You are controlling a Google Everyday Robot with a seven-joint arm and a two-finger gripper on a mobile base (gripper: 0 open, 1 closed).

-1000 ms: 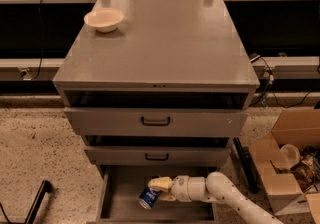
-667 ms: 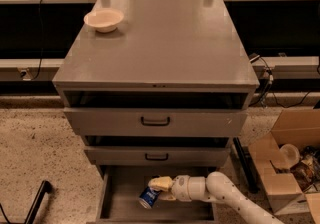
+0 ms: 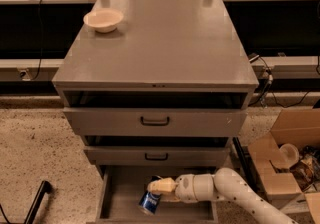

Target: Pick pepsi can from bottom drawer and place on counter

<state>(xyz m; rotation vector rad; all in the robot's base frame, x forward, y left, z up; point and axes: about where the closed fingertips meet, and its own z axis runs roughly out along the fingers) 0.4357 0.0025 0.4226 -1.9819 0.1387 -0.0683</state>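
The pepsi can (image 3: 149, 202), blue with silver ends, hangs tilted inside the open bottom drawer (image 3: 120, 195), near its middle front. My gripper (image 3: 159, 187) reaches into the drawer from the right on a white arm and holds the can by its upper part, lifting it. The counter (image 3: 165, 38) is the wide flat grey top of the cabinet, above the two upper drawers.
A white bowl (image 3: 103, 19) stands on the counter's back left corner. Open cardboard boxes (image 3: 282, 163) with a cup stand on the speckled floor right of the cabinet. A black bar (image 3: 37, 200) lies on the floor at the lower left.
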